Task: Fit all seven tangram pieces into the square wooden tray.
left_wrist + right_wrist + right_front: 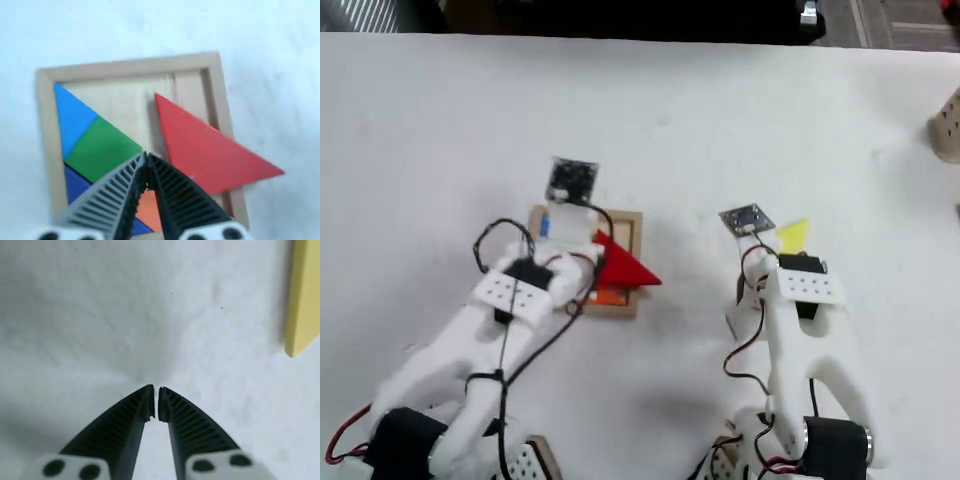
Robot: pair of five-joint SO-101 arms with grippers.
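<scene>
I judged it roughly half done: blue piece [72, 115], green piece [102, 147], orange piece [150, 207] sat in the tray [130, 65] | red triangle [205, 150] lay askew over its rim | yellow piece [301, 300] was out on the table [720, 120] | left gripper [146, 159] hung over the tray, right gripper [155, 390] beside the yellow piece, both closed, empty.

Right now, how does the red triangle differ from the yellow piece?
The red triangle lies across the rim of the wooden tray, one corner sticking out past it; the yellow piece lies on the bare table, away from the tray. In the high view the red triangle looks larger than the yellow piece. Both are flat pieces not yet seated in the tray.
</scene>
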